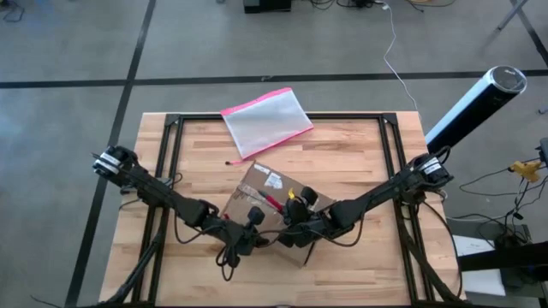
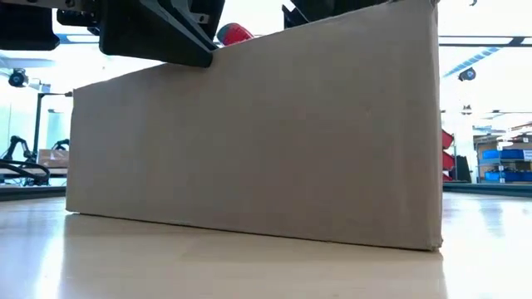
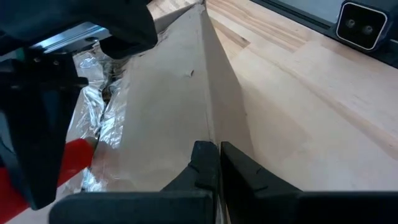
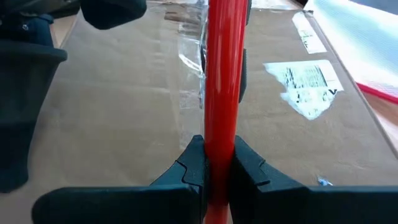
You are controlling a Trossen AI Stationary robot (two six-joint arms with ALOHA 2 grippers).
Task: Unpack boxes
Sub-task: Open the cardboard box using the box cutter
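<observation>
Centrally on the wooden bench (image 1: 342, 154) sits the brown cardboard box (image 1: 257, 201), near its front edge, with a pink-edged pouch (image 1: 265, 121) lying apart behind it. Left pincer (image 3: 217, 163) is pinched shut on the box's flap edge, while right pincer (image 4: 219, 163) clamps a red tool (image 4: 222, 74) over the taped seam.

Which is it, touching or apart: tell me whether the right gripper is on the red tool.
Touching. In the right wrist view the right gripper has both dark fingers pressed against the red tool, which runs up between them over the cardboard box.
</observation>
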